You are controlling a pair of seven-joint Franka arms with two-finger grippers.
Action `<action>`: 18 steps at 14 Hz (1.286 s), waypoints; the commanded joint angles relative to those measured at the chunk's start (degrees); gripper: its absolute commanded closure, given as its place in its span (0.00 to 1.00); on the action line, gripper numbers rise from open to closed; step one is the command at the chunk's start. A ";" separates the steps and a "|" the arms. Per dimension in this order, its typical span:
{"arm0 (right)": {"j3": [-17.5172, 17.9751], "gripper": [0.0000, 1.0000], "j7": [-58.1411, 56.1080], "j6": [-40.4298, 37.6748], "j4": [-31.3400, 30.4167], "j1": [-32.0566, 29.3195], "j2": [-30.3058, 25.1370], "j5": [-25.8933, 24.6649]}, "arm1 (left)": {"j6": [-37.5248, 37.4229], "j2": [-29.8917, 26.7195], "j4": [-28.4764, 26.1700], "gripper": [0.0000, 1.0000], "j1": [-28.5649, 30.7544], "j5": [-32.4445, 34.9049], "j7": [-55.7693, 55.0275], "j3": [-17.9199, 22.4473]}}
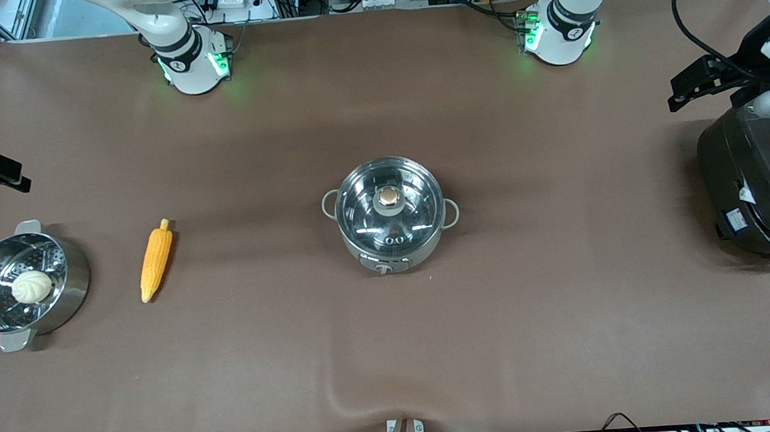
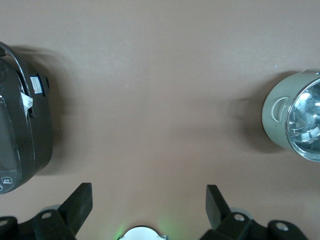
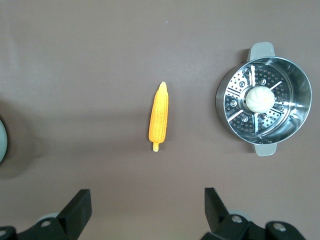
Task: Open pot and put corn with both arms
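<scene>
The steel pot (image 1: 392, 239) stands at the table's middle with its glass lid (image 1: 419, 217) on and the copper knob (image 1: 390, 196) on top. Part of the pot shows in the left wrist view (image 2: 280, 112). The yellow-orange corn (image 1: 156, 259) lies on the table toward the right arm's end, and it also shows in the right wrist view (image 3: 159, 117). My left gripper (image 2: 149, 200) is open and empty, held high over the table between the pot and the black cooker. My right gripper (image 3: 148, 200) is open and empty, high over the table near the corn.
A steel steamer pot (image 1: 71, 278) holding a white bun (image 1: 31, 286) stands beside the corn at the right arm's end. A large black cooker (image 1: 762, 183) stands at the left arm's end. A fold bulges in the brown table cover (image 1: 343, 395) near the front edge.
</scene>
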 commanded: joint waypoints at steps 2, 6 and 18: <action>0.01 0.00 0.55 0.16 0.80 0.07 0.47 -0.09 | -1.16 -0.70 0.46 0.00 0.23 0.15 2.83 0.04; 0.01 0.00 0.47 0.43 0.80 -0.02 0.47 0.00 | -1.16 0.00 0.64 0.00 0.15 -0.03 2.58 0.04; 0.01 0.00 0.38 1.75 -0.16 0.24 1.79 0.00 | -0.45 3.25 2.57 0.00 -1.35 0.24 -1.20 -2.25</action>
